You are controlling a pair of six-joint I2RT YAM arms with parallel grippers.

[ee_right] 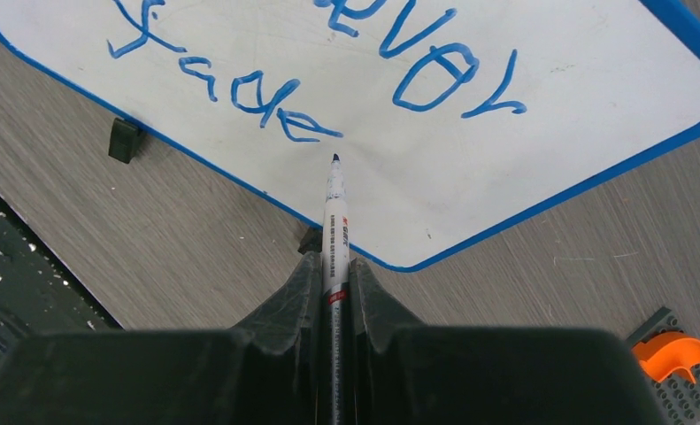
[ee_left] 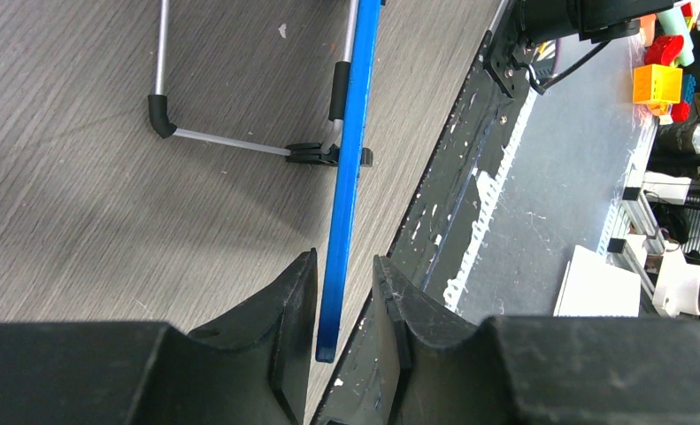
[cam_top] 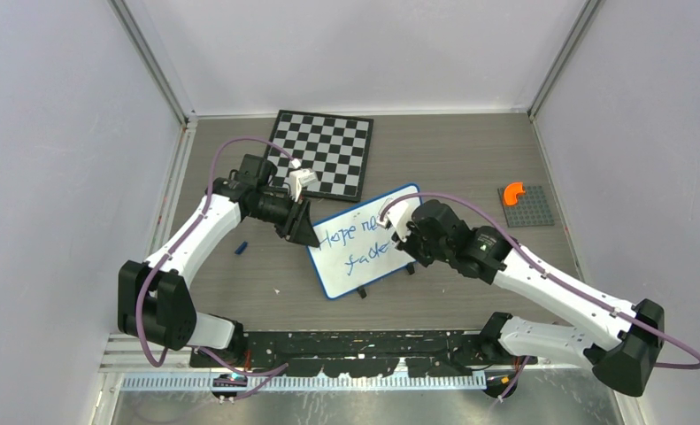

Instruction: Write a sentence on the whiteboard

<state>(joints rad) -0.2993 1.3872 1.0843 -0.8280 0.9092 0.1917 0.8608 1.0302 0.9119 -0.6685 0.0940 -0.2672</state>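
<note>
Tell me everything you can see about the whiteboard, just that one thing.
The whiteboard is a white panel with a blue rim, rounded corners, black feet and a thin metal stand beneath. It sits askew on the wood-grain table near the chessboard. Blue handwriting reads "Hope never fade". The left gripper's jaws straddle its rim; the right gripper's marker tip is at the surface after the last letter.
</note>
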